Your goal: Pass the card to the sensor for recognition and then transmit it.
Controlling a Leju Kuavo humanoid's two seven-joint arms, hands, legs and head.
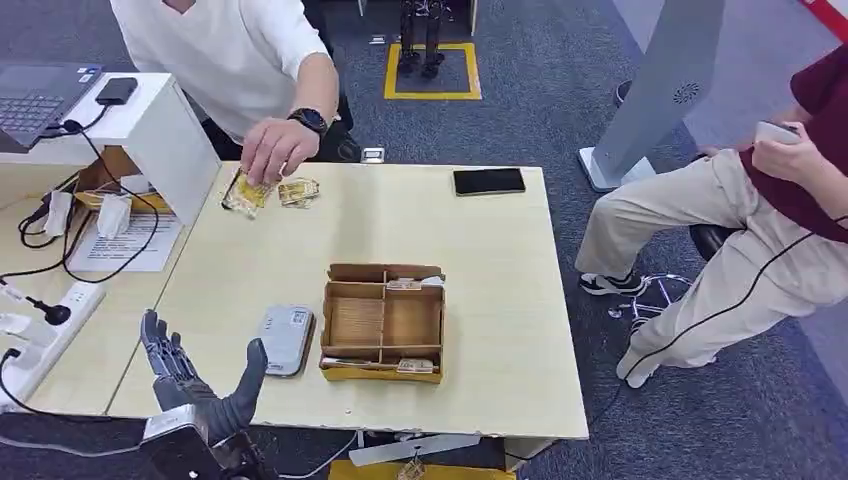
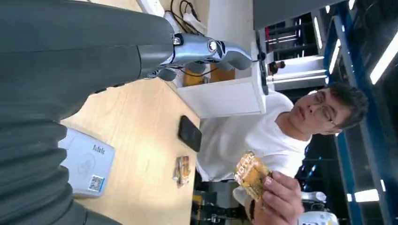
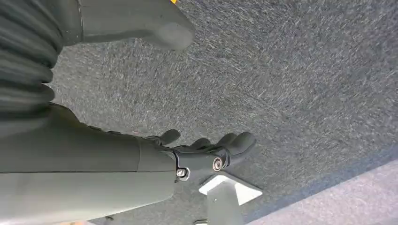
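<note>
Head view: left hand (image 1: 195, 385) raised at the near edge of the desk (image 1: 500, 300), fingers apart and holding nothing, just beside the grey sensor (image 1: 285, 338). Card (image 1: 247, 192) far across, pinched by a person's hand (image 1: 275, 148). Best kept open, palm steady, to receive it.

Left wrist view: card (image 2: 251, 174) lifted off the desk. Should be taken by an edge.

Right wrist view: right hand (image 3: 206, 152) hanging over carpet, fingers loosely apart, empty.
</note>
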